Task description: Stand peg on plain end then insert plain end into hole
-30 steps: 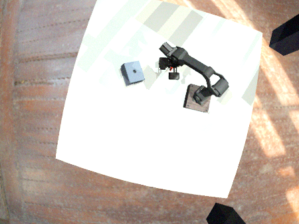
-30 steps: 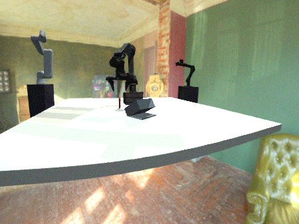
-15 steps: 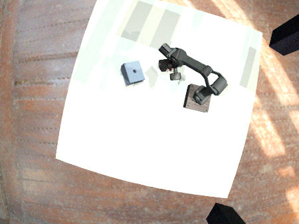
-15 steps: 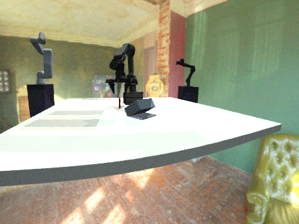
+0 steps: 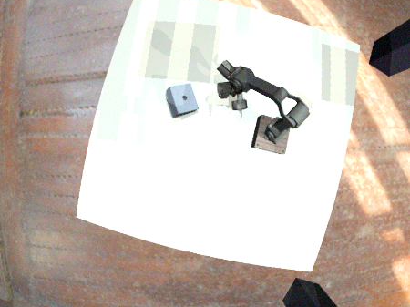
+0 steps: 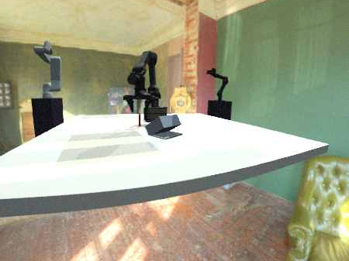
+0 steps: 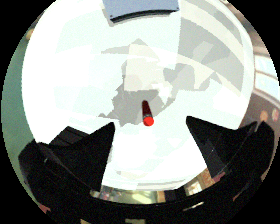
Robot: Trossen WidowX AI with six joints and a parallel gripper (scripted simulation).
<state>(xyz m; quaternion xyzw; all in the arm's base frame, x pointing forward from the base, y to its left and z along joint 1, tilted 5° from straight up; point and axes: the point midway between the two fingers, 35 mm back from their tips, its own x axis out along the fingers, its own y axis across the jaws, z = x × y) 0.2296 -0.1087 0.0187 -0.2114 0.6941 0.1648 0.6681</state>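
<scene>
The thin dark red peg (image 6: 139, 120) (image 7: 145, 107) stands upright on the table (image 5: 182, 184) (image 6: 217, 149). Its upper end looks bright red in the wrist view. In the top view the arm mostly hides it. My gripper (image 5: 230, 98) (image 6: 139, 109) (image 7: 151, 122) is open and empty, pointing down above the peg, whose top shows between the fingertips in the wrist view. The blue-grey sloped panel (image 5: 177, 96) (image 6: 164, 124) (image 7: 142, 8) has one dark hole (image 5: 184, 97) in its face; the hole is out of the wrist view.
The arm's base stands on a brown wooden plate (image 5: 261, 142), on the far side of the peg from the panel. The panel stands a short way from the gripper. Dark pedestals (image 5: 392, 52) (image 6: 47, 115) (image 6: 219, 109) stand beyond the table's edges.
</scene>
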